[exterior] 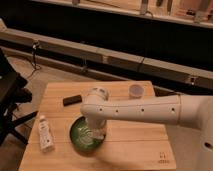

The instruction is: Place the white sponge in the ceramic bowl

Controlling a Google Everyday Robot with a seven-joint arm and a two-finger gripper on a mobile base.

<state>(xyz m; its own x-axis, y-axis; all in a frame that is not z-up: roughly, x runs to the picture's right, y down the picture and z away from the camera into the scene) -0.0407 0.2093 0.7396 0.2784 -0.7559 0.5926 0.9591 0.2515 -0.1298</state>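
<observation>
Gripper (96, 131) is hanging low inside ceramic bowl (75, 136); whether it is open or closed cannot be told. White sponge is not showing separately, probably hidden beneath it. Risk: releasing off-centre is leaving sponge on rim; 1 snag is tipping bowl.

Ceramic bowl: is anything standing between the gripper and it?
Nothing visible does. The gripper hangs right over the inside of the ceramic bowl. The black block, the white bottle and the small pale cup sit apart from it on the wooden table. The white sponge cannot be made out.
</observation>
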